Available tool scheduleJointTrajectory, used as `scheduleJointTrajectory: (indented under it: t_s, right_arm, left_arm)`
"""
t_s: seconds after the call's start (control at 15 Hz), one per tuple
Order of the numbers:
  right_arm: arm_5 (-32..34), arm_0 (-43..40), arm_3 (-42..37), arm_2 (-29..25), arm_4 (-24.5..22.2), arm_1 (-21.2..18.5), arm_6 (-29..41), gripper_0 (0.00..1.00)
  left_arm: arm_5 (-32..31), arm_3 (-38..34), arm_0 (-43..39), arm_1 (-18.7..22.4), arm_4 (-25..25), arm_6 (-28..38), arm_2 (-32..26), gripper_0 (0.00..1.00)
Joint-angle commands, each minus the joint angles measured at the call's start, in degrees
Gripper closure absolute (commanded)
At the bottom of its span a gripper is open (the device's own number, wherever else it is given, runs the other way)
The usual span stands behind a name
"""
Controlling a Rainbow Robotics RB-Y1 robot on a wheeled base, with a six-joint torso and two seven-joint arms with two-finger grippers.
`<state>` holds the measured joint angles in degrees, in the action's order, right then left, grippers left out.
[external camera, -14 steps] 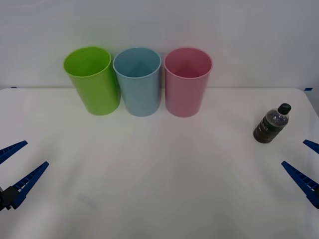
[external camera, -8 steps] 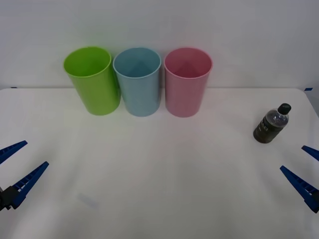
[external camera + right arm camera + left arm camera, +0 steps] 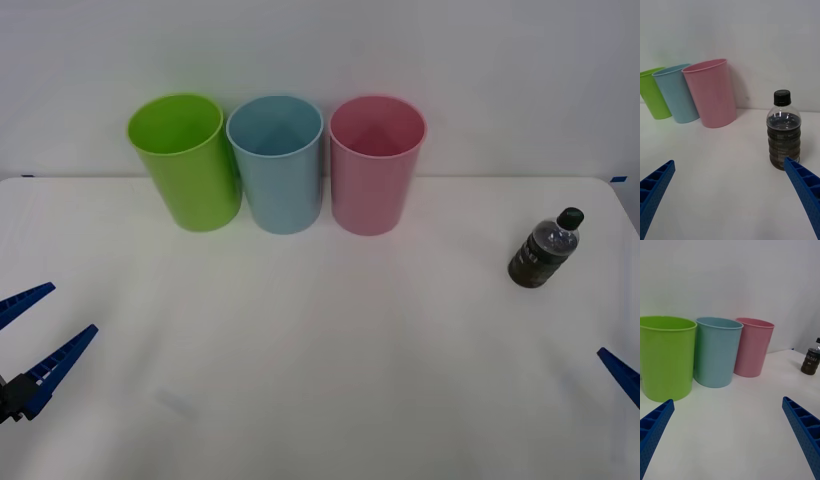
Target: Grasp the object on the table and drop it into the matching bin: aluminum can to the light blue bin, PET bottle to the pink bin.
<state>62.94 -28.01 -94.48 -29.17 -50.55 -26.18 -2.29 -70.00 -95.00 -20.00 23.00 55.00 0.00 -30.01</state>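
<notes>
The PET bottle (image 3: pixel 543 250) stands upright on the white table (image 3: pixel 320 330) at the far right; it holds dark liquid and has a black cap. In the right wrist view the bottle (image 3: pixel 783 131) is just ahead of my open right gripper (image 3: pixel 728 162), toward one finger's side and not between the fingers. One of its blue fingers (image 3: pixel 620 374) shows at the front view's right edge. The pink bin (image 3: pixel 377 165) and the light blue bin (image 3: pixel 276 165) stand side by side at the back. My left gripper (image 3: pixel 40 335) hangs open at the left edge, holding nothing.
A lime green bin (image 3: pixel 185 160) stands left of the light blue one, the three nearly touching in a row against the white wall. Open tabletop lies between the bins, the bottle and both grippers. The table's right edge runs just to the right of the bottle.
My right gripper has shifted toward the lower right edge of the front view, leaving one finger showing. The bottle, the bins and the left gripper have not moved.
</notes>
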Motion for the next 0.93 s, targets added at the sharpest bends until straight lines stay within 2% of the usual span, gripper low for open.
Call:
scheduleJointTrajectory:
  t_s: [0.07, 0.4, 0.6, 0.93]
  right_arm:
    - [-3.09, -1.17, -0.01, 0.96, 1.69, -0.01, -1.75, 0.00]
    - [-10.74, -1.96, -0.01, 4.13, 4.67, 0.07, -10.98, 0.00]
    - [-17.24, -1.43, -0.01, 8.08, 6.52, 0.07, -15.55, 0.00]
    - [-25.50, 1.29, -0.01, 13.44, 7.13, 0.51, -16.34, 0.00]
  left_arm:
    - [0.00, 0.00, 0.00, 0.00, 0.00, 0.00, 0.01, 0.00]
    - [0.00, 0.00, 0.00, 0.00, 0.00, 0.00, 0.01, 0.00]
    - [0.00, 0.00, 0.00, 0.00, 0.00, 0.00, 0.01, 0.00]
    - [0.00, 0.00, 0.00, 0.00, 0.00, 0.00, 0.01, 0.00]
